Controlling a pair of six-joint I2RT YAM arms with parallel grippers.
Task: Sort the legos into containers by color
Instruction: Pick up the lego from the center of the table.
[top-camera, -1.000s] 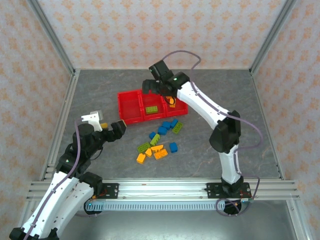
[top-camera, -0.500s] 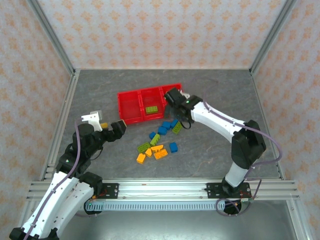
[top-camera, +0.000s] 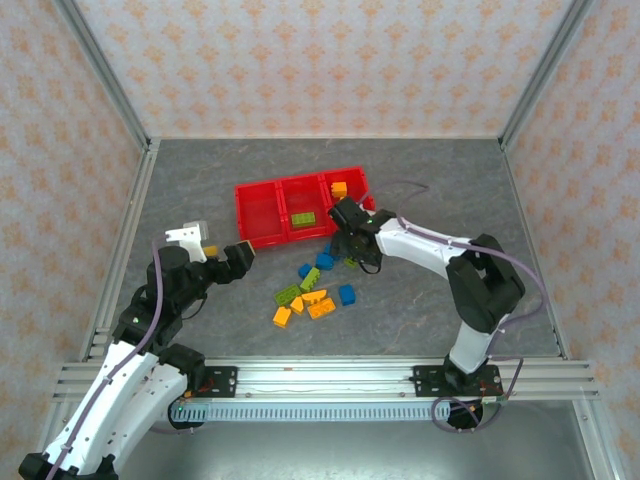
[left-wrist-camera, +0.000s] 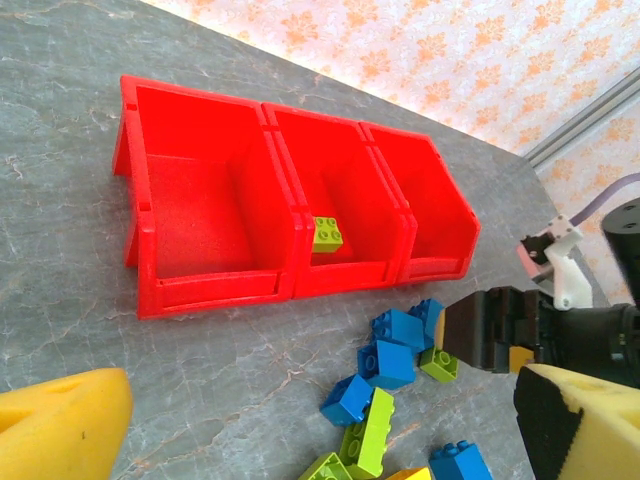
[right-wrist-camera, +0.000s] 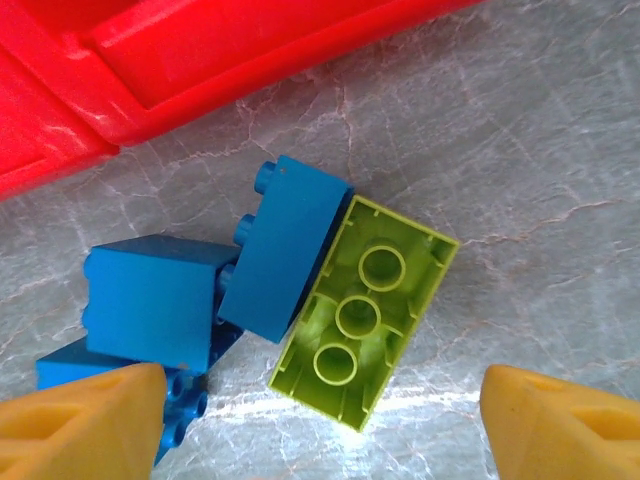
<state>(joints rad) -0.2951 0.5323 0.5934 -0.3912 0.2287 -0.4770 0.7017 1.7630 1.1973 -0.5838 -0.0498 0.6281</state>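
Legos in blue (right-wrist-camera: 285, 255) touch the upturned lime brick (right-wrist-camera: 360, 310) under the open right claw (right-wrist-camera: 320, 430); left claw (left-wrist-camera: 320, 425) open.

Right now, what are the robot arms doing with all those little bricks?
They are sorting bricks by color into the red bins. The right hand is down over an upside-down lime brick beside blue bricks, fingers open either side, not gripping yet. The left hand hangs open off to the side. One lime piece lies in the middle bin, an orange one in the right bin.
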